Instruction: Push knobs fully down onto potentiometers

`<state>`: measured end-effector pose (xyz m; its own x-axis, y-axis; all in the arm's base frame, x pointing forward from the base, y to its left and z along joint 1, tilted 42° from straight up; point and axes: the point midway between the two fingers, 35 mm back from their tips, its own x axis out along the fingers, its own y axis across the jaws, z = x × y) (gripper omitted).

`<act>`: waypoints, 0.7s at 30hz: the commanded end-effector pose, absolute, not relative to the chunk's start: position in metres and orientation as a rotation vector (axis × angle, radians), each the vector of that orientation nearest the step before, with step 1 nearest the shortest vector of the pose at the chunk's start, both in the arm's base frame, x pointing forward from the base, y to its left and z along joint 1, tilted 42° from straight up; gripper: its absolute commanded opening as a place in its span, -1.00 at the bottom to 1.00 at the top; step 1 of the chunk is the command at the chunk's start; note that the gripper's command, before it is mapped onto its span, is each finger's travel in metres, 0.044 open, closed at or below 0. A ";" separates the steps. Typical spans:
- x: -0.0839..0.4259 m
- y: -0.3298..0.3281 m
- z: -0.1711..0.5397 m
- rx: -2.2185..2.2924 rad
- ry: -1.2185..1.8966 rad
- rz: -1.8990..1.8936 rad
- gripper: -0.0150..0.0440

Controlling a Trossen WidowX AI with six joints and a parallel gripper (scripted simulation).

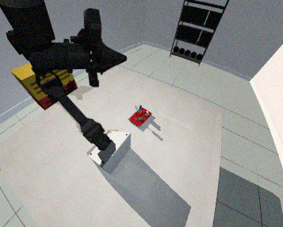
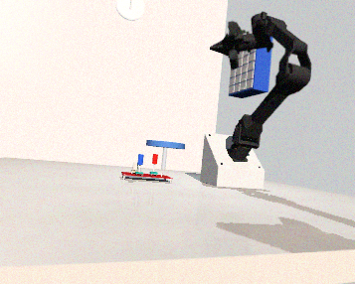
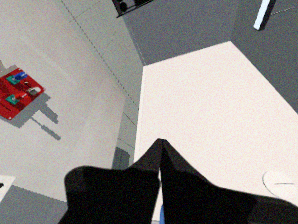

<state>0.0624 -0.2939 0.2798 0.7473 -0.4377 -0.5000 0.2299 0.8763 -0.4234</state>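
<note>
One arm reaches over the table (image 1: 181, 131) (image 2: 88, 213) in the top view, its upper part cut off by the frame's edge. We see the pincer (image 1: 125, 59) (image 2: 212, 48) (image 3: 160, 142) closed to a point, with nothing between its tips. Well apart from it and lower down, the red circuit board (image 1: 135, 120) (image 2: 129, 174) (image 3: 35, 85) stands on the table; its small parts blur together, and we cannot tell its knobs' depth on their shafts.

From the exterior view, we find the pincer high above the board and off to one side, its tips together. Below it, a blue knob (image 2: 140, 159) (image 3: 20, 76) and a red knob (image 2: 155, 159) stand up over green parts on the board. Their shafts are too fine for us to follow.

Through the wrist view, the pincer's dark fingers meet and hide what lies behind them. We see the board beyond their left side in the picture, cut off by the edge.
</note>
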 end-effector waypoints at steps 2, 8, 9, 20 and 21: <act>0.086 -0.297 0.259 -0.209 0.624 -0.299 -0.49; 0.121 -0.296 0.233 -0.042 0.633 -0.203 -0.49; 0.127 -0.295 0.229 -0.015 0.637 -0.187 -0.49; 0.188 -0.268 0.182 0.268 0.735 -0.021 -0.49; 0.193 -0.266 0.177 0.281 0.748 -0.008 -0.49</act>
